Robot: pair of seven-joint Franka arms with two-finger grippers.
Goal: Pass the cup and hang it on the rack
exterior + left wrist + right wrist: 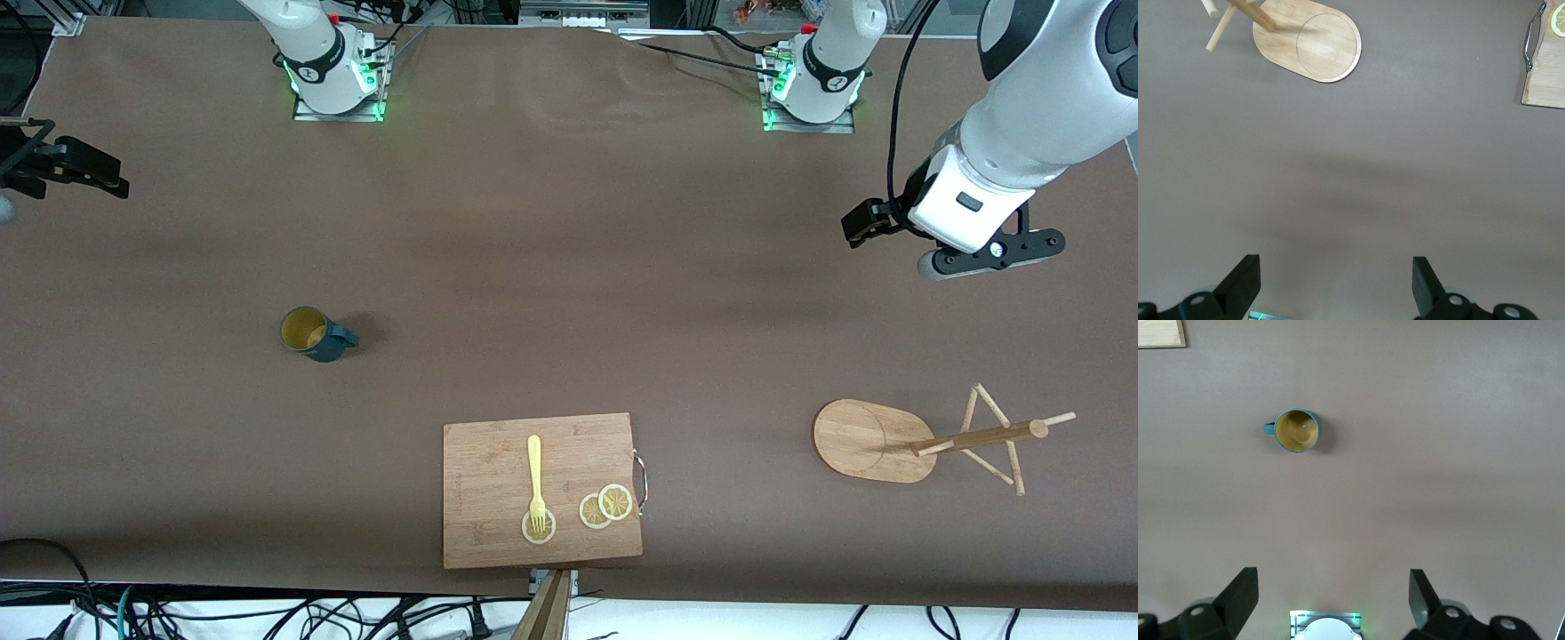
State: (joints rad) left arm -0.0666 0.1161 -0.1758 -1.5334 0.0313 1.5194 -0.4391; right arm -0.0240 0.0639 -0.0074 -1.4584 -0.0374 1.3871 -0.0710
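The cup [313, 333] is sitting upright on the brown desk [569, 267] toward the right arm's end, mouth up, yellowish inside showing, handle pointing toward the left arm's end; nothing is touching it. The rack [876, 440] is standing upright on the desk toward the left arm's end, its oval base lying flat and the post with pegs [987, 436] pointing up. The left gripper [1336, 287] is hanging in the air over bare desk at the left arm's end, farther from the front camera than the rack, its fingers [1245, 283] spread wide and holding nothing. The right gripper [1331, 603] is hovering over bare desk at the right arm's end, fingers [1243, 597] also spread wide, empty, with the cup showing well apart from them in its wrist view. A wooden cutting board [542, 489] is lying near the front edge between cup and rack, carrying a yellow fork [535, 480] with its tines on one lemon slice [538, 526], and two more lemon slices [605, 507] overlapping beside the board's metal handle [640, 480].
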